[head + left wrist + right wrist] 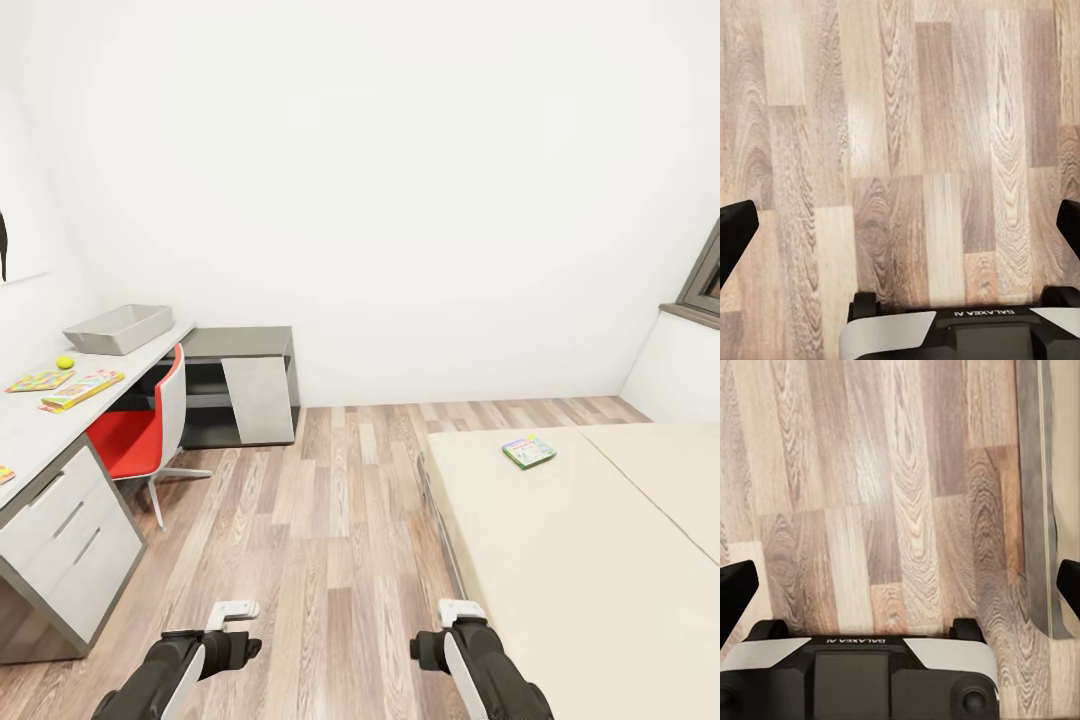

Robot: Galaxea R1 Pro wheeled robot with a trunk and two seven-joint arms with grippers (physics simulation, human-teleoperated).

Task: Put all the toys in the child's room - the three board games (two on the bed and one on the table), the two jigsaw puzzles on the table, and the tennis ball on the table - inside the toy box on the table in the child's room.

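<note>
Both the left gripper [900, 232] and right gripper [900, 592] are hovering over the wood floor [330, 520] with fingers spread (holding nothing), while the toy box [120, 328] is sitting on the counter [30, 425] and one board game [529, 451] is lying on the bed [560, 560].

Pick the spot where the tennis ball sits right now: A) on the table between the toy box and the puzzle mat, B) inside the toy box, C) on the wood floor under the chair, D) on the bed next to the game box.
A: in the head view the tennis ball rests on the table, apart from the toy box behind it and the jigsaw puzzle in front.
</note>
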